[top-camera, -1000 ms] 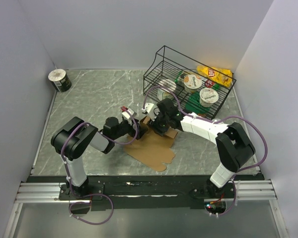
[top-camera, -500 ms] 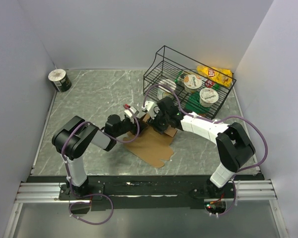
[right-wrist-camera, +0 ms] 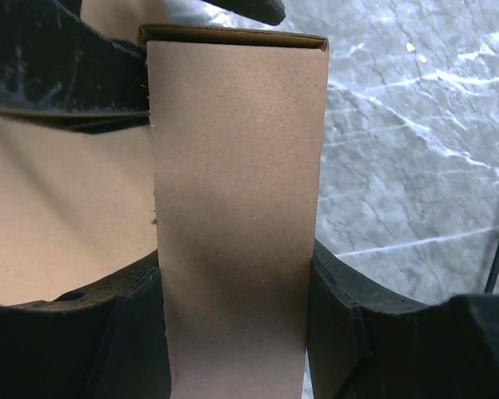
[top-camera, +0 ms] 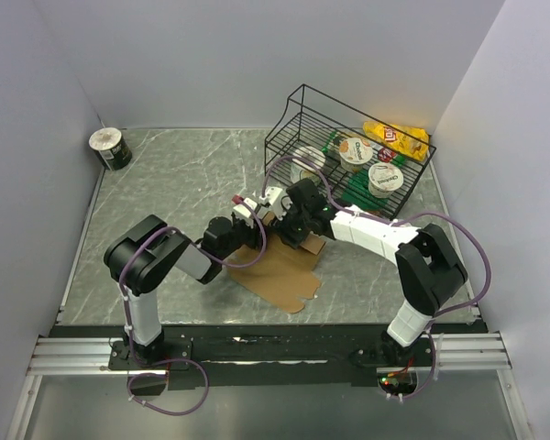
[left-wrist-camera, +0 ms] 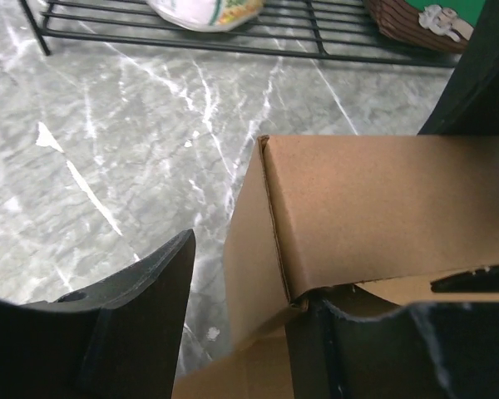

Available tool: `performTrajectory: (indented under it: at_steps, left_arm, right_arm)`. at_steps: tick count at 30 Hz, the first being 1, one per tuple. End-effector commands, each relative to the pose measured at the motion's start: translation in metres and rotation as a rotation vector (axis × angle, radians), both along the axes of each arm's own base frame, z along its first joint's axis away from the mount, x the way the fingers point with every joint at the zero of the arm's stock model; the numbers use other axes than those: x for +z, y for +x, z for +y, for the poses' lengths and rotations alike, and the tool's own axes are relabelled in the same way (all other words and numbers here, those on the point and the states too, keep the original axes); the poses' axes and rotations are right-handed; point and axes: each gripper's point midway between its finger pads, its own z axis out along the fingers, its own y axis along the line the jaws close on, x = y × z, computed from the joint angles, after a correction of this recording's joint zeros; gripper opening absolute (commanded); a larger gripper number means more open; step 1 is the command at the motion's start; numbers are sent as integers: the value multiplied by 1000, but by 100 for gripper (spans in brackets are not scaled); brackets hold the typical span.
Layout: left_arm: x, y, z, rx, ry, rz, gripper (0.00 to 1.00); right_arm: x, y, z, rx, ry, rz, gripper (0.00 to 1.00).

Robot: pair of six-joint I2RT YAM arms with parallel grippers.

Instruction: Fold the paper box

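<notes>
The paper box is plain brown cardboard, partly folded, lying at the table's middle between both arms. My right gripper reaches in from the right and is shut on an upright wall strip of the box, one finger on each side of it. My left gripper comes from the left, its jaws half closed around the box's raised corner. Its right finger sits inside under the folded wall. Its left finger stands just outside the end flap, with a sliver of marble showing at its tip.
A black wire basket stands at the back right, holding yogurt cups and a yellow snack bag; its rods lie just beyond the box. A small dark can sits in the back left corner. Walls close three sides.
My left gripper has slid right onto the box's corner and its jaws have narrowed from wide open. The flat part of the box has shifted slightly. The right gripper keeps its hold.
</notes>
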Motion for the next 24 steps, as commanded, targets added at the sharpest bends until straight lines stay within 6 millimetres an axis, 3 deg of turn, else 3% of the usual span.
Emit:
performTrajectory:
  at_steps: [1, 5, 12, 16, 24]
  left_arm:
    - [10, 11, 7, 75, -35, -53, 50]
    - [16, 11, -3, 49, -58, -63, 42]
    - [5, 16, 13, 165, -62, -4, 23]
    - [-2, 19, 28, 257, -58, 31, 18]
    - [-10, 23, 53, 393, 13, 58, 18]
  right_arm:
    - [8, -7, 15, 28, 43, 49, 47]
    - [6, -11, 15, 26, 46, 60, 47]
    - [3, -13, 10, -7, 37, 72, 47]
    - [-1, -12, 5, -36, 19, 81, 47]
    - [-4, -12, -3, -75, -13, 86, 46]
